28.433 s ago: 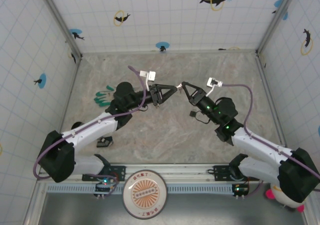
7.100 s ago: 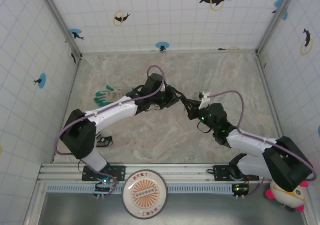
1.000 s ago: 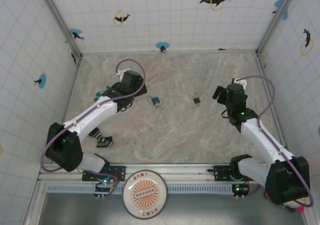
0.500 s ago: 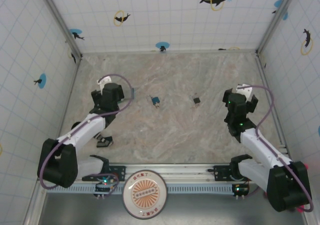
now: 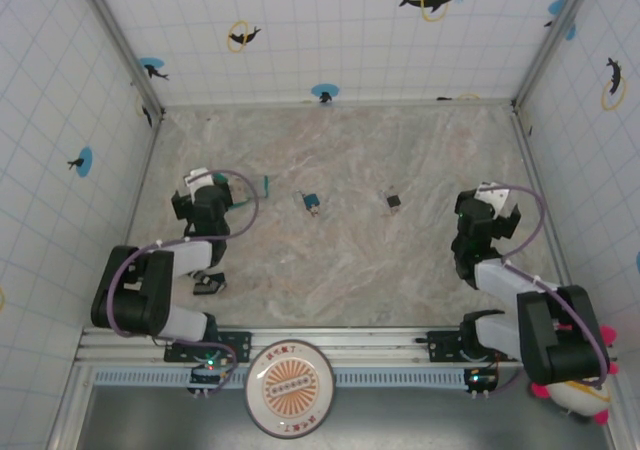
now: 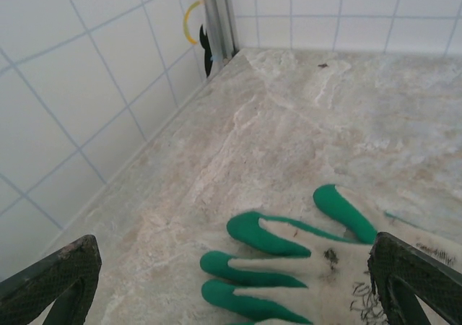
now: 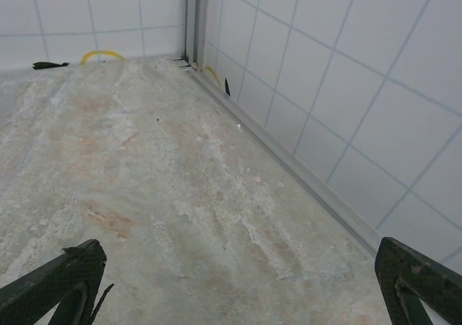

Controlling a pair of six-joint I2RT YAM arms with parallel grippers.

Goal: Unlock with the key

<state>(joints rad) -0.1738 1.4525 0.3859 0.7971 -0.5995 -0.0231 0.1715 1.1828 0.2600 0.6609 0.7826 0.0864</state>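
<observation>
The surface [image 5: 340,260] is a marbled slab in beige and grey, closed in by white tiled walls on three sides. Toward the middle lie a small blue item [image 5: 312,203] and, well apart to its right, a small black item [image 5: 394,201] (both too small to make out in detail). On the left side a white glove [image 6: 317,256] with green fingers lies flat, its fingers pointing toward the left wall and dark smudges on its fabric. A thin green strip [image 5: 266,183] edges the glove's cuff, on the side toward the blue item. A dark object [image 5: 208,284] sits near the front left edge.
</observation>
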